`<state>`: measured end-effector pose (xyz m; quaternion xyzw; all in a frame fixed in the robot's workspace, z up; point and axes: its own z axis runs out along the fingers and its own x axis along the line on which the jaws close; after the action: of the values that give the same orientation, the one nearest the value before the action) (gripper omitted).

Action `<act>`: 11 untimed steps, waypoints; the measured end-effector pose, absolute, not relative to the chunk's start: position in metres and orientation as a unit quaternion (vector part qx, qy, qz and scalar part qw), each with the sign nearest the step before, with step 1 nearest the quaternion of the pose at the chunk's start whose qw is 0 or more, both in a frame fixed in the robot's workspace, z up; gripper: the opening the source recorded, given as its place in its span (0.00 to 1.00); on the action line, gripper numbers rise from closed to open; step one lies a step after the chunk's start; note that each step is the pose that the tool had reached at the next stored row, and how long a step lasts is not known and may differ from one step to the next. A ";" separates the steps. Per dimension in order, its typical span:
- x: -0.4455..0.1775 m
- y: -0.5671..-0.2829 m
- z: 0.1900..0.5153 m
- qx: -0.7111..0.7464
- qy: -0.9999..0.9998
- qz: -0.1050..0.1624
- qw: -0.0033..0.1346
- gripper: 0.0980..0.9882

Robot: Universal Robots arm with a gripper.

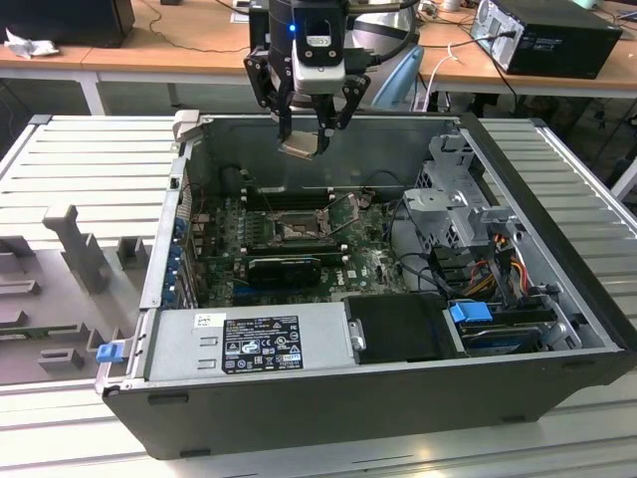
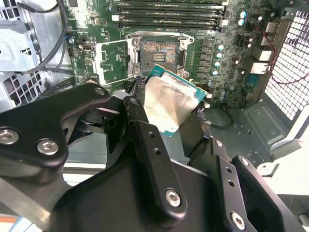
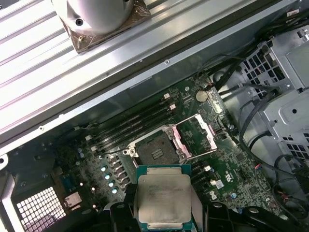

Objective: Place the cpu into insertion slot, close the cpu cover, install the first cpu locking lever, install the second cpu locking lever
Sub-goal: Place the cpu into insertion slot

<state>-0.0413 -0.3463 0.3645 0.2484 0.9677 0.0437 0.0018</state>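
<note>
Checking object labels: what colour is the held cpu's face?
The cpu face is pale silver, green-edged; best in the first wrist view.

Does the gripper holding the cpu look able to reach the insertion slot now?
Probably yes. The gripper, shut on the cpu, hangs above the open case. The insertion slot lies bare, with the cpu cover swung open to one side and no cable across it.

One cpu (image 3: pixel 164 200), one insertion slot (image 3: pixel 153 148), one cpu cover (image 3: pixel 208 130), one power supply (image 1: pixel 249 344)
</note>
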 end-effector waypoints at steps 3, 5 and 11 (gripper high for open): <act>-0.041 -0.346 0.365 0.253 0.966 0.044 0.002 0.48; -0.041 -0.346 0.364 0.258 0.965 0.044 0.002 0.48; -0.041 -0.346 0.365 0.279 0.959 0.044 0.003 0.48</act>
<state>-0.0413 -0.3463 0.3645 0.2789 0.9593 0.0436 0.0032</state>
